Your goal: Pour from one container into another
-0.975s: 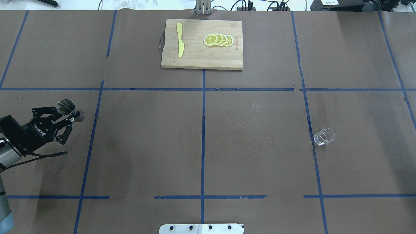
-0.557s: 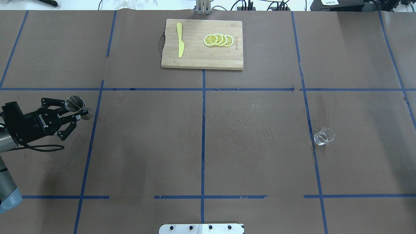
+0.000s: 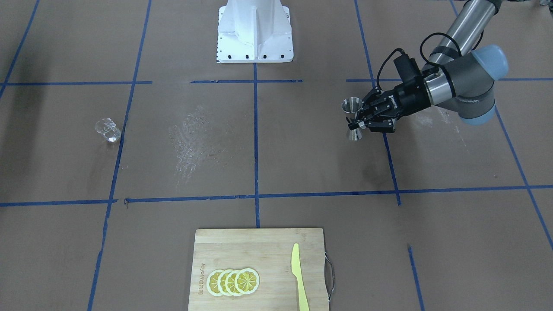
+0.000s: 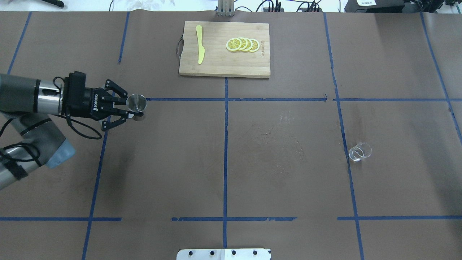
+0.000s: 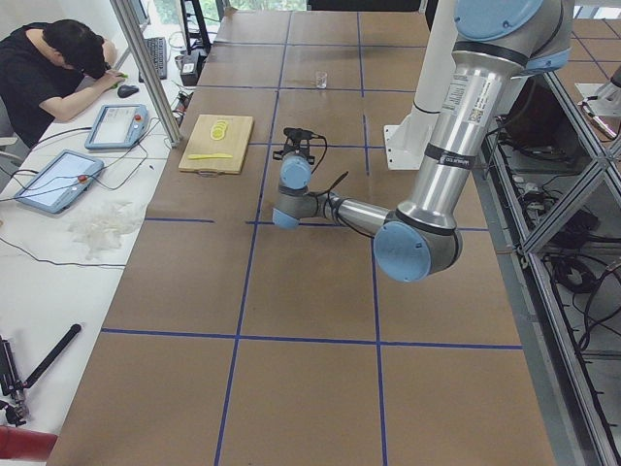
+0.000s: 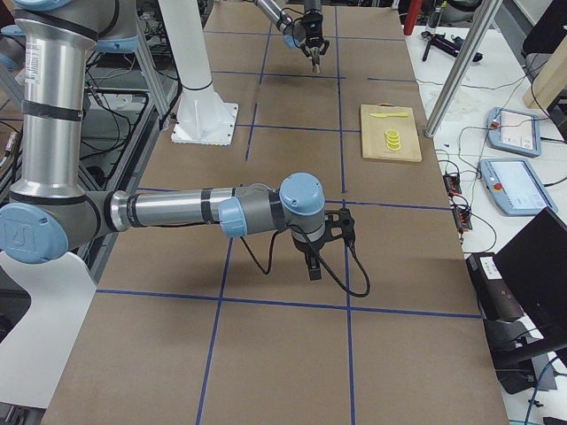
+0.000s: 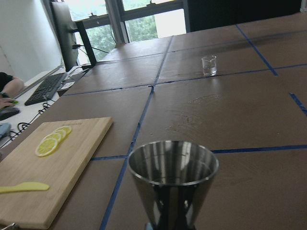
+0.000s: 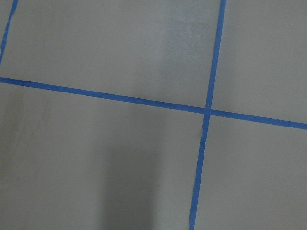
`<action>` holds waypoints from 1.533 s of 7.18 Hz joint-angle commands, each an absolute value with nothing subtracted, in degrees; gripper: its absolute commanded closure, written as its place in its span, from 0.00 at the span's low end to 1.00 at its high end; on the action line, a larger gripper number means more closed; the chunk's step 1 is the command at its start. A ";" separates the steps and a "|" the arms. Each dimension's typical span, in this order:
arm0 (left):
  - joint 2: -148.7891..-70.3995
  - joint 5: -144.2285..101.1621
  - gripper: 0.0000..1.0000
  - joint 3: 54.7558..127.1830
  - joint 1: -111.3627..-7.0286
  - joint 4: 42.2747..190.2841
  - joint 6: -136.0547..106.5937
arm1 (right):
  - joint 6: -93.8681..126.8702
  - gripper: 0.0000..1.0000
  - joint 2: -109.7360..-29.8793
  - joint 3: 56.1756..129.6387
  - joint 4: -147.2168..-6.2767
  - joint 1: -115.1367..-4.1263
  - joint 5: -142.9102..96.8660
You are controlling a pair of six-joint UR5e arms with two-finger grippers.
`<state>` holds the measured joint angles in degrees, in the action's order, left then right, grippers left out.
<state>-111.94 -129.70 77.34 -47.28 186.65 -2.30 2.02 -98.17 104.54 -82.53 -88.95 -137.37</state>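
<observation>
A steel jigger (image 4: 136,103) hangs upright above the table's left part, my left gripper (image 4: 133,109) shut on its narrow waist. In the front-facing view the jigger (image 3: 353,116) is clear of the paper, held by the left gripper (image 3: 357,123). Its open upper cup (image 7: 172,165) fills the bottom of the left wrist view. A small clear glass (image 4: 359,151) stands upright far to the right, also visible as the glass (image 3: 107,129) and the glass (image 7: 208,65). My right gripper (image 6: 312,266) appears only in the exterior right view, low over the table; it is empty, but I cannot tell whether it is open or closed.
A wooden cutting board (image 4: 223,63) lies at the far middle, carrying lemon slices (image 4: 242,44) and a yellow knife (image 4: 199,48). Blue tape lines cross the brown paper. Wet marks (image 4: 281,141) spot the middle. The robot base plate (image 4: 223,254) sits at the near edge.
My left arm has carried the jigger rightward and farther from the robot, from near the left edge to the blue tape crossing. The glass has not moved.
</observation>
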 commanded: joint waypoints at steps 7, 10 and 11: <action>-118.92 -114.26 1.00 78.13 -33.75 183.96 -12.66 | 2.29 0.00 -98.17 104.68 -82.53 -89.21 -137.46; -121.90 -114.43 1.00 77.61 -32.61 178.45 -7.14 | 2.37 0.00 -98.17 104.50 -81.39 -89.21 -137.29; -121.99 -114.35 1.00 77.61 -32.61 178.42 -7.12 | 2.46 0.00 -98.26 104.68 -81.30 -89.21 -137.37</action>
